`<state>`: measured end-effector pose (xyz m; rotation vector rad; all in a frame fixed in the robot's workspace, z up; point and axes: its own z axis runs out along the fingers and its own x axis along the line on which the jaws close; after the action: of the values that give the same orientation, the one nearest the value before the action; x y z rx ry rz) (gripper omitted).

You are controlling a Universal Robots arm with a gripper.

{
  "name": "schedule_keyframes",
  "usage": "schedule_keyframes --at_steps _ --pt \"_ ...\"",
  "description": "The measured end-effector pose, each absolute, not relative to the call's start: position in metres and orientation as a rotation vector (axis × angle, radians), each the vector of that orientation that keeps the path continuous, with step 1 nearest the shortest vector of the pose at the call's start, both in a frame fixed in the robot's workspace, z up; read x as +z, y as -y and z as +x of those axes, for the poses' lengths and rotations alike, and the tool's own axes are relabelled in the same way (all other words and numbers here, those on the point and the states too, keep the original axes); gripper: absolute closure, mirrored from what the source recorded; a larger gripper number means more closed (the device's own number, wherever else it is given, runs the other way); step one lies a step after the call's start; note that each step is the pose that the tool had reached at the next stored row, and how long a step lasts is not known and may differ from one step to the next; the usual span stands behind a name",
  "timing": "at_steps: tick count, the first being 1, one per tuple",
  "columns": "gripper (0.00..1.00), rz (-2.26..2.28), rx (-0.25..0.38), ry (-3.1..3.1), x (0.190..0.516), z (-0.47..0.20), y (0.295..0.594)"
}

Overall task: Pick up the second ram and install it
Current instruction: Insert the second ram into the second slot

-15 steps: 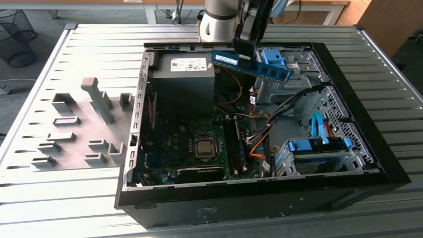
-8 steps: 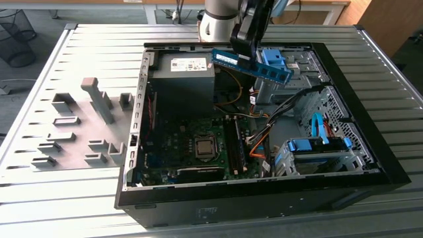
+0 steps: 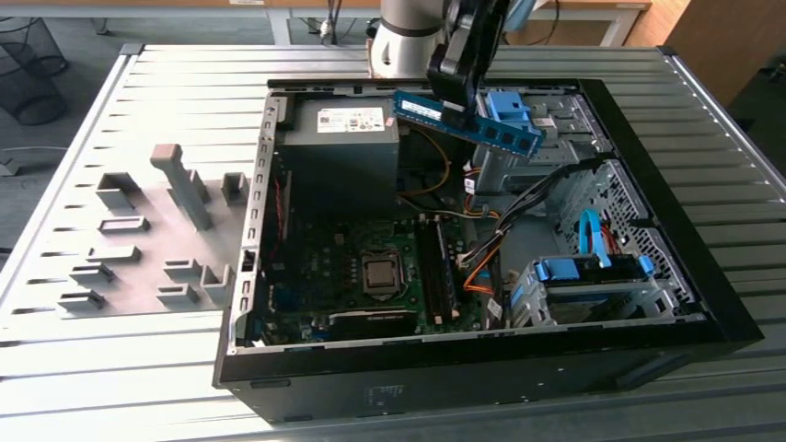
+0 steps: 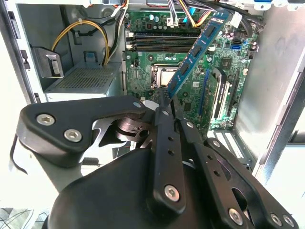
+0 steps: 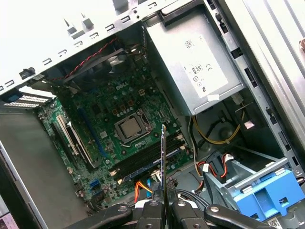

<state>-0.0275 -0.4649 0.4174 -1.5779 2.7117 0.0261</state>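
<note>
The second ram is a thin, narrow blue circuit stick with small black chips along its face (it looks like a mere sliver where seen edge-on). The tool is closed narrow on it near its middle. The stick hangs tilted above the open computer case, clear of the case's motherboard.

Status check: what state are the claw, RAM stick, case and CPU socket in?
claw: shut on the second ram.
second ram: held tilted in the air, not in a slot.
computer case: lying on its side, side panel off.
CPU socket: chip in, no cooler on it.
</note>
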Motion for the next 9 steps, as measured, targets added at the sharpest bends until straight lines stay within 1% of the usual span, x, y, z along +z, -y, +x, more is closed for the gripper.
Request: schedule_keyframes --at_steps 9 --pt "0.86 -1.559 0.025 -2.723 0.4173 -0.0274 0.4649"
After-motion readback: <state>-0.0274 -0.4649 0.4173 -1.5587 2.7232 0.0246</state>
